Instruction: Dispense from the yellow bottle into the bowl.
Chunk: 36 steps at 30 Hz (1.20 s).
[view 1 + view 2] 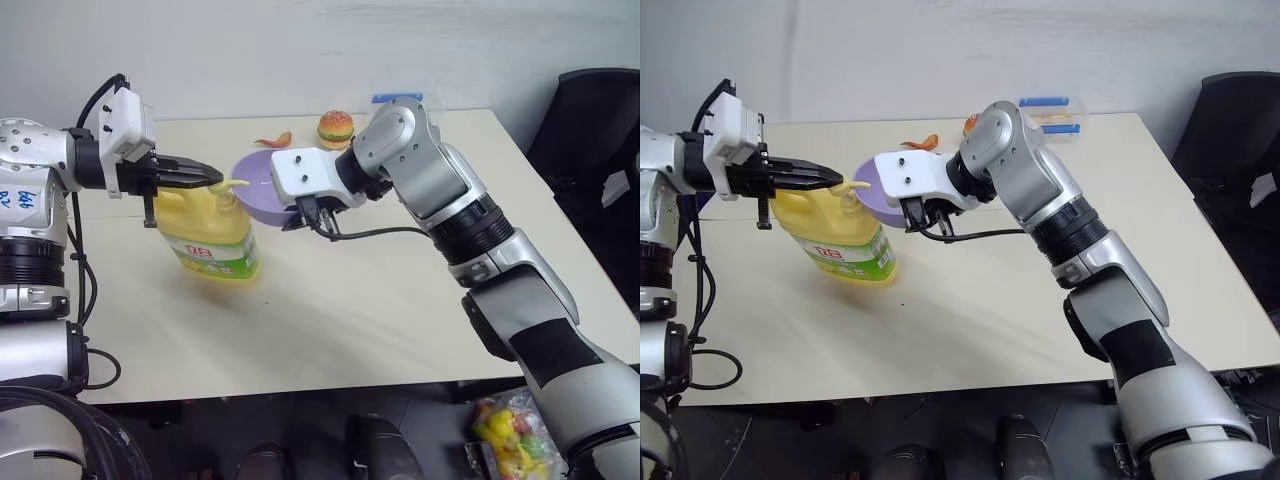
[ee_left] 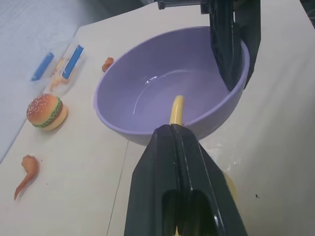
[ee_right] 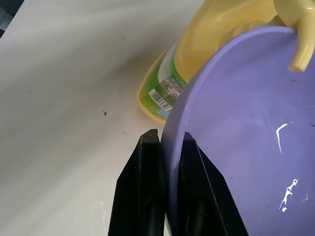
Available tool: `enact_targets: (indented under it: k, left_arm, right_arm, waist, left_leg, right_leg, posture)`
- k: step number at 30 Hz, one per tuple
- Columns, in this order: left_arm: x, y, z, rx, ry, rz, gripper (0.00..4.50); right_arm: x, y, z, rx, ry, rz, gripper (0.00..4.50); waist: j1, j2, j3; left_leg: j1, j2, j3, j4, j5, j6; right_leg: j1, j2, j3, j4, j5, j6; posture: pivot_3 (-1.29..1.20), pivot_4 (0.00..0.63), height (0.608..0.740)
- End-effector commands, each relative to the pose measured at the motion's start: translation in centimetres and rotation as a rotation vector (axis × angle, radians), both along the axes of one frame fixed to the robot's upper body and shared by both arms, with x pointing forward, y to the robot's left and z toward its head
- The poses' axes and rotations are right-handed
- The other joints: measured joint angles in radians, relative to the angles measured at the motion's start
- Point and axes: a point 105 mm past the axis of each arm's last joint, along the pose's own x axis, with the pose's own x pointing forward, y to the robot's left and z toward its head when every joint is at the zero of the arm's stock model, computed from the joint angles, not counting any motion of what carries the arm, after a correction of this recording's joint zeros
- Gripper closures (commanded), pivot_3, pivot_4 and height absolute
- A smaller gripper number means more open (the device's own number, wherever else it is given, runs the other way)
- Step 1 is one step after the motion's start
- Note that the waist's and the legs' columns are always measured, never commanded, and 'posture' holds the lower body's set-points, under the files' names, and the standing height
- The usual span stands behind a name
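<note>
The yellow bottle (image 1: 212,238) stands on the table left of centre, its green label facing me. My left gripper (image 1: 213,178) is shut, and its tips lie on top of the pump head. The yellow nozzle (image 2: 176,109) reaches over the rim of the lavender bowl (image 1: 256,190). My right gripper (image 3: 169,135) is shut on the bowl's rim, one finger inside and one outside. It holds the bowl tilted against the bottle's shoulder. The inside of the bowl (image 2: 167,88) shows a thin wet streak.
A toy burger (image 1: 335,127) and an orange toy piece (image 1: 275,140) lie behind the bowl. Near the table's far edge sits a clear box with blue clips (image 1: 1052,112). A black chair (image 1: 590,130) stands to the right, and a bag of colourful items (image 1: 510,430) lies on the floor.
</note>
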Motion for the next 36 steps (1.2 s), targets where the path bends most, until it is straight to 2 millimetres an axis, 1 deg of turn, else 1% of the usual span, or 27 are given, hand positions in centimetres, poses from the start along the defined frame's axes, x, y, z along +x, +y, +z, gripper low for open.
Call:
enact_targets:
  k: [1,8,10,12,14,16,17,18,19,20,22,24,25,26,27,28,30,32,33,36]
  left_arm:
    - [0.4,1.3,-8.4,0.172,0.286,0.073,4.48]
    - [0.5,1.4,-9.0,0.167,0.302,0.083,4.48]
    - [0.5,1.2,-8.7,0.149,0.293,0.082,4.48]
    - [0.7,0.7,-7.1,0.092,0.274,0.078,4.48]
    - [0.8,0.3,-5.1,0.047,0.237,0.067,4.48]
    - [0.5,-0.2,-3.0,0.001,0.205,0.047,4.48]
    - [0.3,-0.3,-2.4,-0.013,0.2,0.04,4.48]
    - [-0.4,-0.7,0.1,-0.089,0.198,0.009,4.31]
    - [-1.3,-1.1,2.3,-0.147,0.197,-0.027,4.09]
    - [-2.3,-1.3,3.9,-0.181,0.2,-0.064,3.88]
    - [-3.6,-1.5,5.5,-0.205,0.196,-0.104,3.31]
    - [-4.7,-1.7,7.0,-0.223,0.17,-0.127,2.67]
    - [-5.3,-1.8,7.6,-0.228,0.158,-0.139,2.4]
    - [-5.6,-1.9,7.9,-0.231,0.152,-0.145,2.03]
    - [-6.6,-2.1,8.7,-0.24,0.149,-0.172,1.78]
    - [-7.6,-2.4,9.2,-0.245,0.15,-0.199,1.39]
    - [-9.5,-3.0,9.8,-0.237,0.164,-0.251,0.91]
    - [-11.0,-3.4,9.2,-0.2,0.188,-0.276,0.28]
    - [-11.6,-3.5,8.6,-0.172,0.203,-0.282,0.05]
    - [-13.1,-3.7,6.6,-0.097,0.253,-0.276,0.05]
  right_arm:
    - [-1.2,1.2,1.8,0.035,-0.067,0.068,4.5]
    - [-1.0,1.1,1.5,0.027,-0.077,0.065,4.5]
    - [-1.0,1.0,1.5,0.028,-0.076,0.065,4.5]
    - [-1.0,1.0,1.5,0.029,-0.076,0.064,4.5]
    - [-0.9,1.0,1.5,0.032,-0.081,0.063,4.5]
    - [-0.9,0.8,1.6,0.041,-0.086,0.057,4.5]
    - [-0.9,0.8,1.6,0.044,-0.087,0.056,4.5]
    - [-0.9,0.3,1.6,0.05,-0.087,0.048,4.5]
    - [-0.9,-0.1,1.6,0.055,-0.088,0.042,4.5]
    - [-0.9,-0.5,1.5,0.06,-0.09,0.036,4.5]
    - [-1.1,-1.1,1.5,0.069,-0.093,0.025,4.5]
    - [-1.1,-2.0,1.2,0.08,-0.104,0.005,4.5]
    - [-1.2,-2.5,1.1,0.086,-0.106,-0.006,4.5]
    - [-1.3,-2.8,1.0,0.089,-0.107,-0.013,4.5]
    - [-1.3,-3.8,0.3,0.091,-0.108,-0.038,4.5]
    - [-1.3,-4.9,-0.7,0.087,-0.112,-0.065,4.5]
    - [-1.4,-7.0,-2.9,0.075,-0.11,-0.123,4.5]
    - [-1.5,-8.7,-5.1,0.076,-0.095,-0.184,4.5]
    - [-1.6,-9.4,-6.1,0.08,-0.083,-0.213,4.5]
    - [-1.5,-12.0,-9.5,0.083,-0.063,-0.327,4.5]
  waist:
    - [0.0,0.0,0.0]
    - [0.0,0.003,-0.004]
    - [0.001,0.005,-0.005]
    - [0.002,0.005,-0.005]
    - [0.004,0.005,-0.005]
    - [0.004,0.005,-0.005]
    - [0.005,0.004,-0.005]
    - [0.005,0.004,-0.005]
    - [0.006,0.003,-0.004]
    - [0.008,0.0,-0.002]
    - [0.011,-0.003,0.0]
    - [0.012,-0.004,0.001]
    - [0.014,-0.004,0.001]
    - [0.015,-0.004,0.001]
    - [0.016,-0.005,0.002]
    - [0.018,-0.005,0.002]
    - [0.023,-0.007,0.003]
    - [0.027,-0.008,0.004]
    - [0.029,-0.008,0.004]
    - [0.037,-0.009,0.005]
  left_leg:
    - [0.0,0.0,0.0,0.0,0.0,0.0]
    - [0.0,0.0,0.0,0.0,0.0,0.0]
    - [0.0,0.0,0.0,0.0,0.0,0.0]
    - [0.0,0.0,0.0,0.0,0.0,0.0]
    - [0.0,0.0,0.0,0.0,0.0,0.0]
    - [0.0,0.0,0.0,0.0,0.0,0.0]
    - [0.0,0.0,0.001,0.0,0.0,0.0]
    - [-0.001,0.0,0.0,0.0,0.0,0.0]
    - [-0.001,0.0,0.0,0.0,0.0,0.0]
    - [-0.002,0.001,0.0,0.0,0.0,0.0]
    - [-0.009,0.001,-0.003,0.001,0.0,0.0]
    - [-0.021,0.0,-0.005,0.003,0.0,0.0]
    - [-0.024,0.0,-0.005,0.004,0.0,0.0]
    - [-0.024,-0.001,-0.006,0.003,0.0,0.0]
    - [-0.024,0.0,-0.006,0.003,0.0,0.0]
    - [-0.025,-0.001,-0.006,0.001,0.0,0.0]
    - [-0.025,-0.001,-0.006,0.001,0.0,0.0]
    - [-0.025,-0.001,-0.008,0.002,0.0,0.0]
    - [-0.025,-0.001,-0.008,0.002,0.0,0.0]
    - [-0.024,-0.001,-0.007,0.003,0.0,0.0]
  right_leg:
    - [0.0,0.0,0.0,0.0,0.0,0.0]
    - [0.0,-0.001,0.0,0.0,0.0,0.0]
    - [0.0,-0.001,0.0,0.0,0.0,0.0]
    - [0.0,-0.001,0.0,0.0,0.0,0.0]
    - [0.0,-0.001,0.001,0.0,0.0,0.0]
    - [0.0,-0.001,0.0,0.0,0.0,0.0]
    - [0.0,0.0,0.0,0.0,0.0,0.0]
    - [-0.001,0.0,0.0,0.0,0.0,0.0]
    - [-0.001,0.0,0.0,-0.001,0.0,0.0]
    - [-0.001,0.0,0.0,-0.001,0.0,0.0]
    - [-0.006,0.0,0.001,-0.002,0.0,0.0]
    - [-0.018,0.001,0.001,-0.002,0.0,0.0]
    - [-0.021,0.001,0.001,-0.001,0.0,0.0]
    - [-0.021,0.001,-0.001,-0.001,0.0,0.0]
    - [-0.021,0.001,-0.002,-0.001,0.0,0.0]
    - [-0.021,0.001,-0.003,-0.003,0.0,0.0]
    - [-0.02,0.001,-0.005,-0.005,0.0,0.0]
    - [-0.019,0.001,-0.003,-0.007,0.0,0.0]
    - [-0.018,0.001,-0.003,-0.008,0.0,0.0]
    - [-0.017,0.001,-0.001,-0.008,0.0,0.001]
  posture:
    - [0.0,0.15,0.74]
    - [0.0,0.15,0.74]
    - [0.0,0.15,0.74]
    - [0.0,0.15,0.74]
    - [0.0,0.15,0.74]
    - [0.0,0.15,0.74]
    - [0.0,0.15,0.74]
    - [0.0,0.15,0.74]
    - [0.0,0.15,0.74]
    - [0.0,0.15,0.74]
    - [0.0,0.15,0.74]
    - [0.0,0.15,0.74]
    - [0.0,0.15,0.74]
    - [0.0,0.15,0.74]
    - [0.0,0.15,0.74]
    - [0.0,0.15,0.74]
    - [0.0,0.15,0.74]
    - [0.0,0.15,0.74]
    - [0.0,0.15,0.74]
    - [0.0,0.15,0.74]
